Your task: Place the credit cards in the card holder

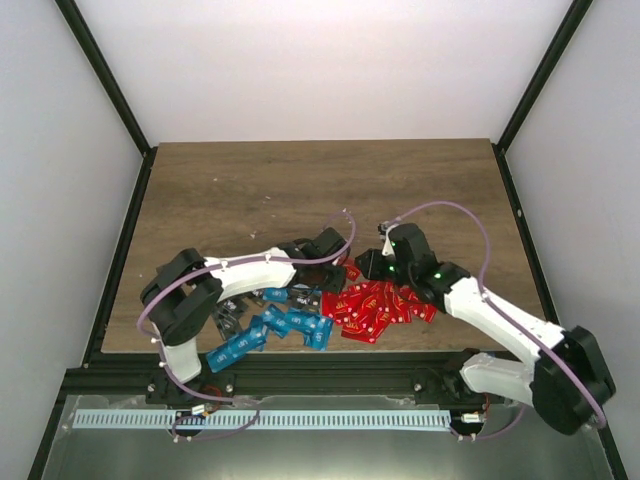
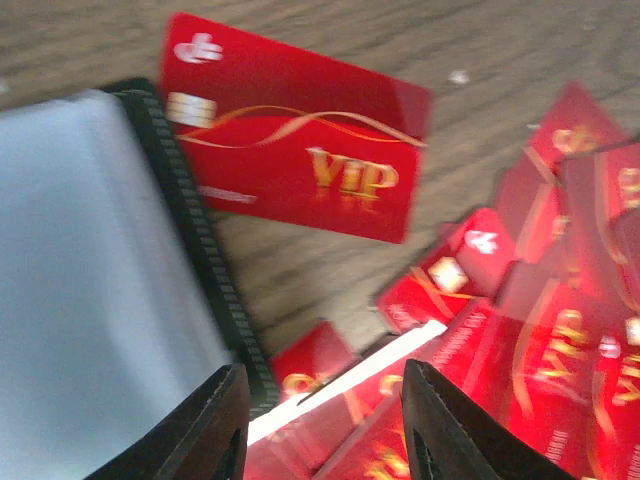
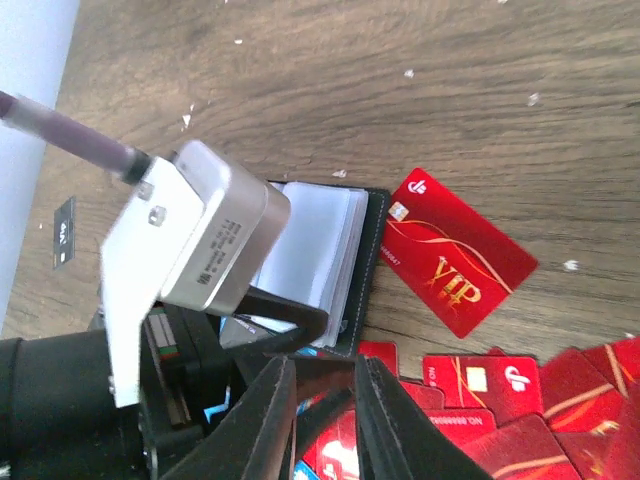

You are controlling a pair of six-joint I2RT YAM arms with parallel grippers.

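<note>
The card holder [image 2: 90, 280] lies open on the wood, black rim, light blue-grey inside; it also shows in the right wrist view [image 3: 320, 250]. One red card [image 2: 290, 150] lies flat just beyond it [image 3: 455, 250]. A heap of red cards [image 1: 378, 305] lies to the right [image 2: 560, 330]. Blue cards [image 1: 285, 325] and dark grey cards [image 1: 228, 315] lie further left. My left gripper [image 1: 338, 262] is open, low over the holder's edge and the red heap [image 2: 325, 430]; a tilted card's white edge runs between its fingers. My right gripper [image 1: 368, 265] hangs close beside it, jaws slightly apart [image 3: 325, 420], nothing seen held.
The left wrist's camera housing [image 3: 200, 240] stands right in front of my right gripper and hides part of the holder. Bare wooden table [image 1: 300, 190] stretches beyond the cards. The table's front edge [image 1: 300, 355] runs just below the blue cards.
</note>
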